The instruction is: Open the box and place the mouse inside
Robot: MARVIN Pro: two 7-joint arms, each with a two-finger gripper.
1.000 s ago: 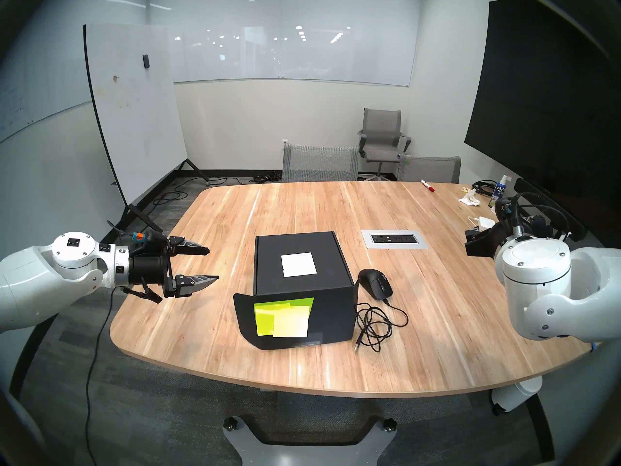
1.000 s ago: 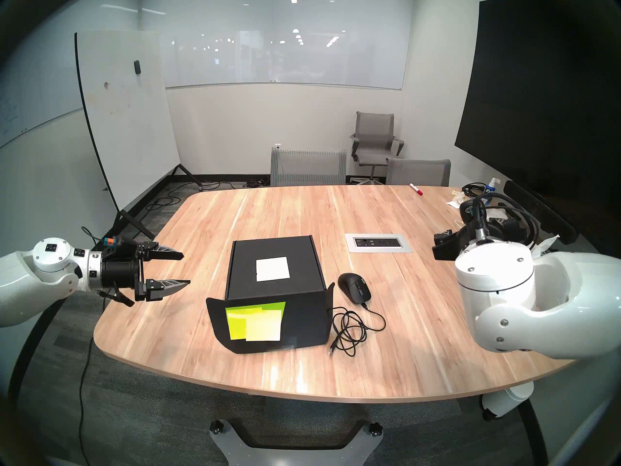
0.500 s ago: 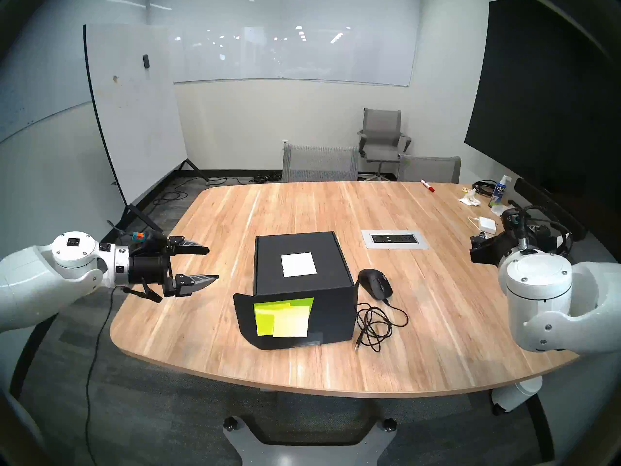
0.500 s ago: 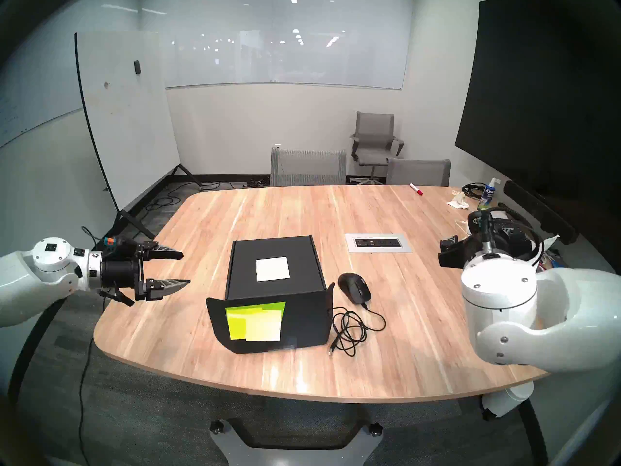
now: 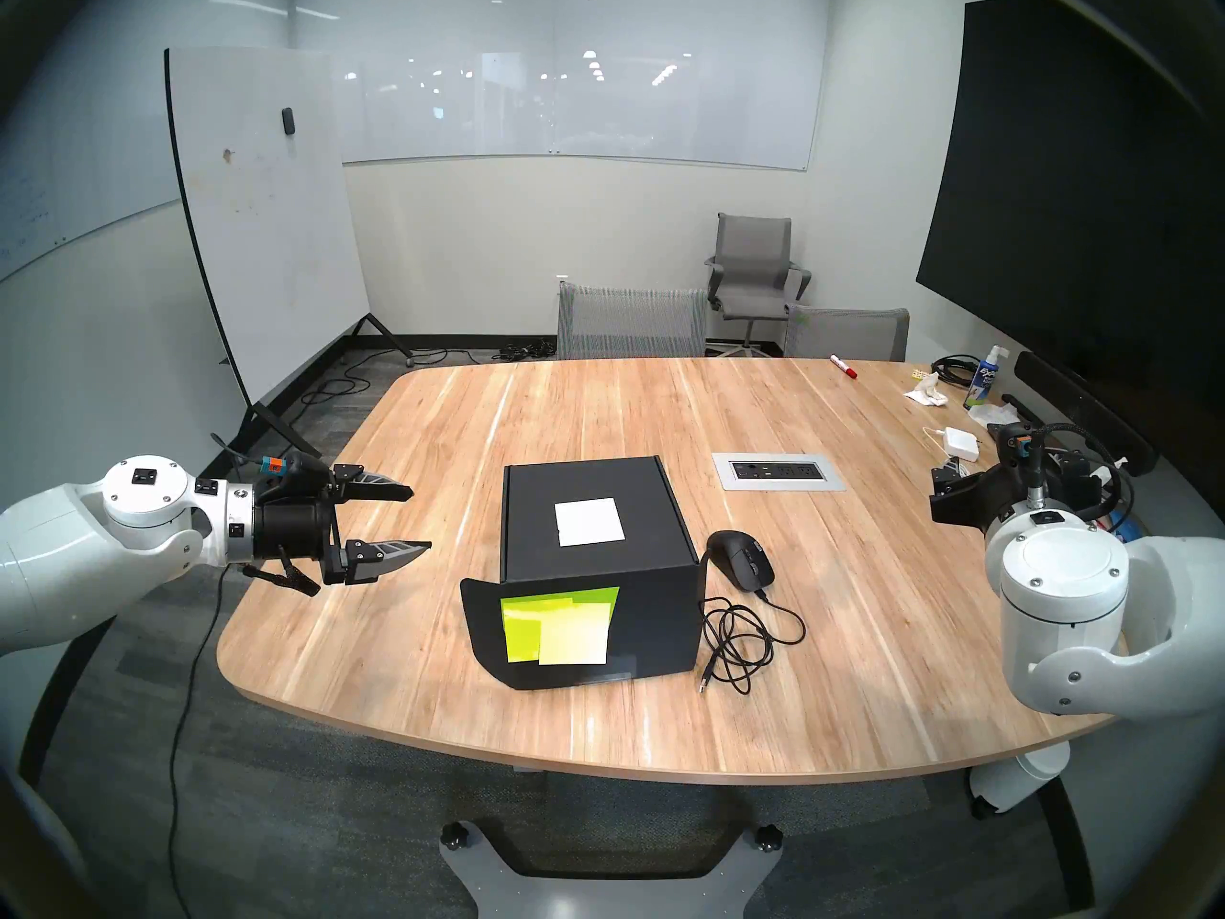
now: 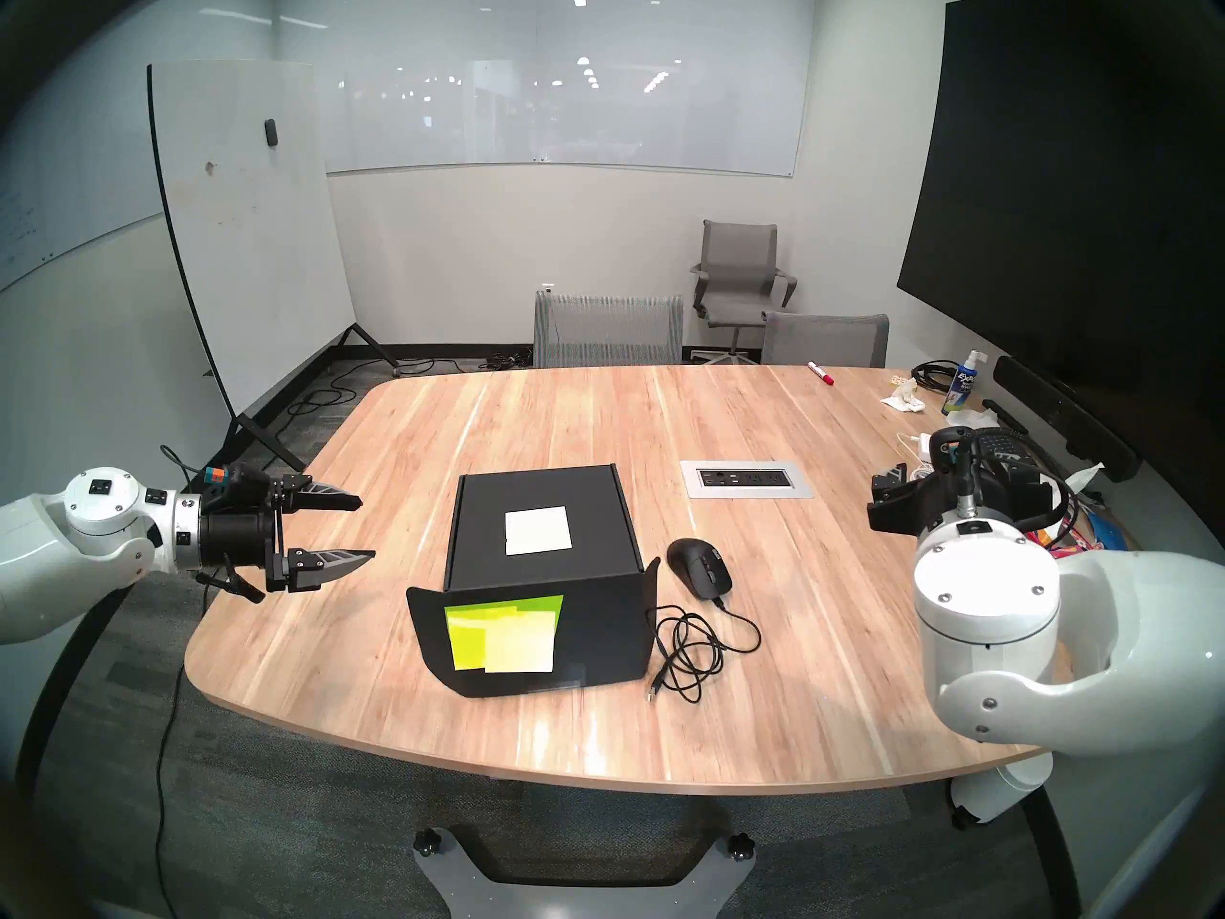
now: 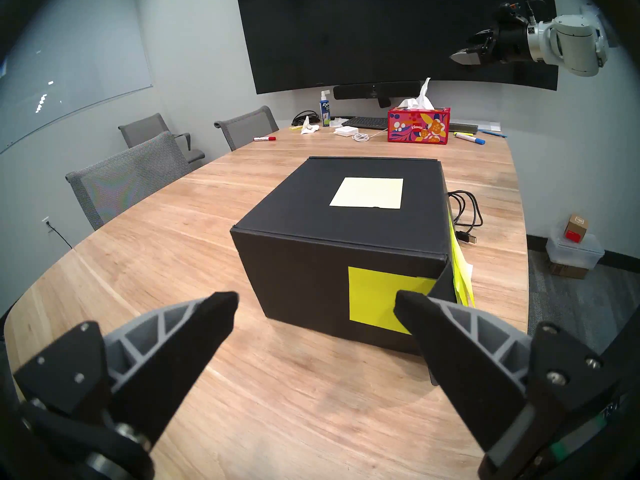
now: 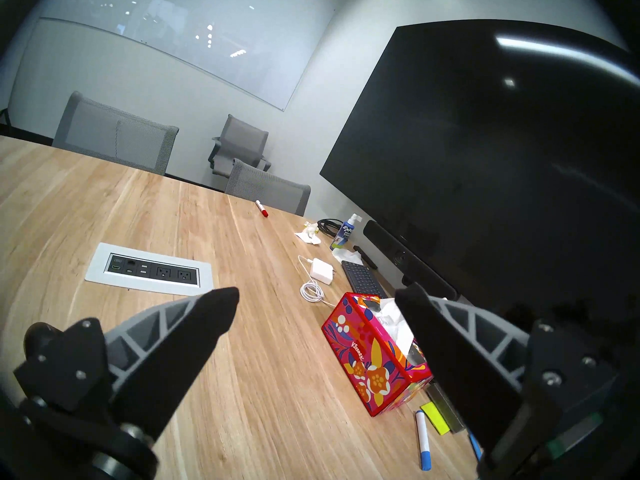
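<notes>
The black box (image 5: 530, 513) stands mid-table with its lid down and a white note on top. Its front flap (image 5: 484, 622) bears yellow-green sticky notes and stands a little loose. The black mouse (image 5: 741, 559) lies just right of the box, with its coiled cable (image 5: 739, 639) in front of it. My left gripper (image 5: 417, 521) is open and empty, left of the box and above the table. In the left wrist view the box (image 7: 311, 261) is straight ahead of it. My right gripper (image 5: 936, 493) is open and empty, far right of the mouse, facing away from it.
A power outlet panel (image 5: 779, 471) is set in the table behind the mouse. A red floral tissue box (image 8: 374, 354), a white charger (image 8: 322, 271), a keyboard and pens lie ahead of my right gripper. A red marker (image 5: 843, 366) and a spray bottle (image 5: 982, 380) are at the far right.
My right arm has swung lower and a little rightward, gripper still open. The left arm, the box and the mouse have not moved.
</notes>
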